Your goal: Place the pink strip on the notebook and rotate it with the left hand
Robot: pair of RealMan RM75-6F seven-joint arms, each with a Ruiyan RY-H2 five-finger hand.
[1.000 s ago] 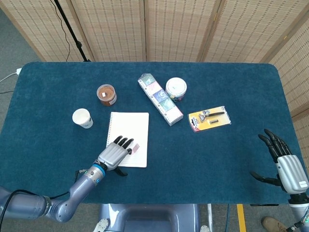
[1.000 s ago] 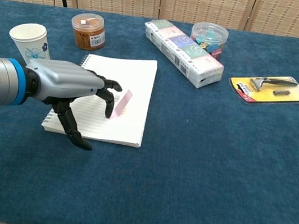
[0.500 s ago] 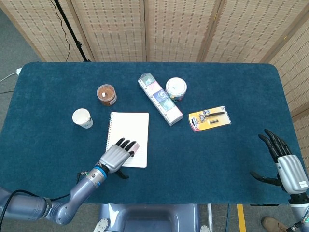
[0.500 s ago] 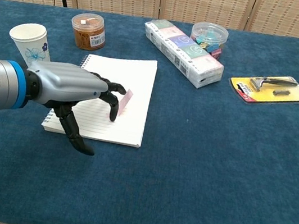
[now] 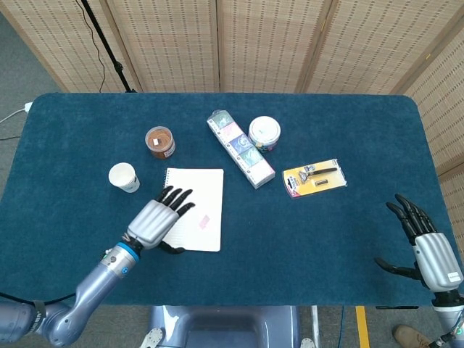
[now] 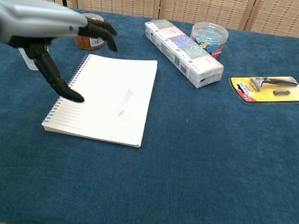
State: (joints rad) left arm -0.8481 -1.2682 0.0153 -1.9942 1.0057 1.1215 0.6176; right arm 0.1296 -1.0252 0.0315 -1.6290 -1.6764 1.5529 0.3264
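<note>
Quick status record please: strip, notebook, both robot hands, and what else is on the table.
pink strip: lying flat on the notebook's right half, nothing touching it
notebook: open, spiral edge on its left, flat on the table
left robot hand: open, raised over the notebook's left edge, clear of the strip
right robot hand: open, at the table's near right corner, holding nothing
other items: paper cup, brown jar, long box, round tub, razor pack
</note>
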